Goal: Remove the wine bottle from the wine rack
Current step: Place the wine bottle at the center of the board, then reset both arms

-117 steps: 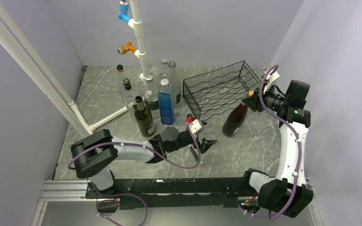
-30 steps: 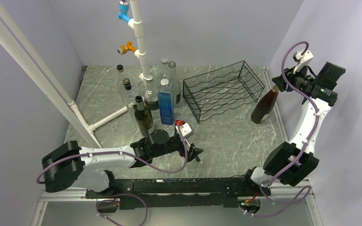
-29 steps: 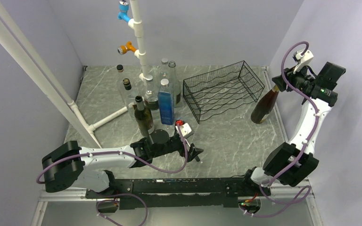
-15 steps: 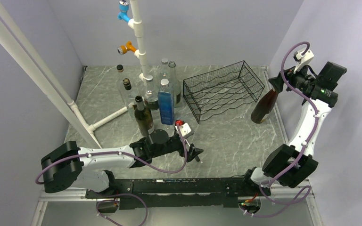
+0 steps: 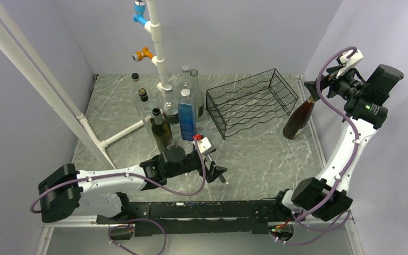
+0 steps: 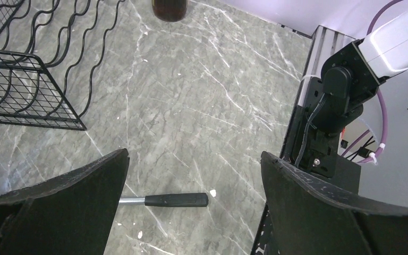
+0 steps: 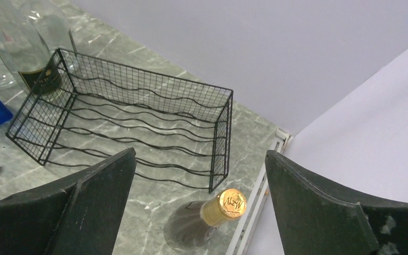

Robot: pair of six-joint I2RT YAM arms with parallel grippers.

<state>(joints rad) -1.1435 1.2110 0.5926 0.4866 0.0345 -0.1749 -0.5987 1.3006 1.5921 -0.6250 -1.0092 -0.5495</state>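
The wine bottle (image 5: 297, 119), dark with a gold cap (image 7: 231, 203), stands on the marble table just right of the black wire wine rack (image 5: 249, 103). No bottle lies in the rack (image 7: 138, 111). My right gripper (image 5: 313, 86) hangs open above the bottle's top, its fingers apart from the neck; in the right wrist view the gripper (image 7: 200, 154) has the cap below and between its jaws. My left gripper (image 5: 218, 172) is open low over the table's front middle, holding nothing, and in its own view the gripper (image 6: 195, 154) sees the rack's corner (image 6: 26, 90).
A black-handled tool (image 6: 175, 200) lies on the table under the left gripper. Several bottles, one of them blue (image 5: 186, 119), cluster left of the rack around a white pipe stand (image 5: 156, 42). The right wall and the table's white rail (image 7: 255, 207) sit close to the wine bottle.
The right gripper opened, let go of the wine bottle's neck and rose up and to the right. The bottle stays standing. The left arm drew back slightly to the left.
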